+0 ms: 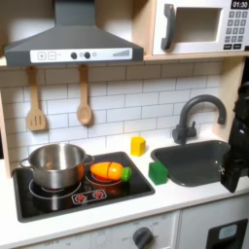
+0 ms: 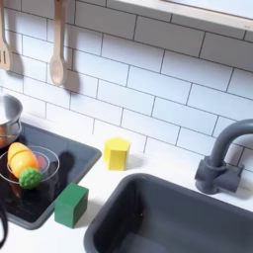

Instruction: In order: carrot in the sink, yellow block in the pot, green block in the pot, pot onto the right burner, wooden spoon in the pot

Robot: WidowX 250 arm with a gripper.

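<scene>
In the first exterior view the carrot (image 1: pixel 109 172) lies on the stove's right burner, well apart from the dark pincer (image 1: pixel 234 173) hanging at the first exterior view's right edge beside the sink (image 1: pixel 199 159). Whether the pincer is spread or pressed together cannot be told; it touches nothing visible. The pot (image 1: pixel 55 165) sits on the left burner.

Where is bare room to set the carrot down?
The sink basin is bare. White counter lies free between the yellow block and the faucet. Crowded: the stove, with the pot, the carrot and the green block at its edge.
</scene>
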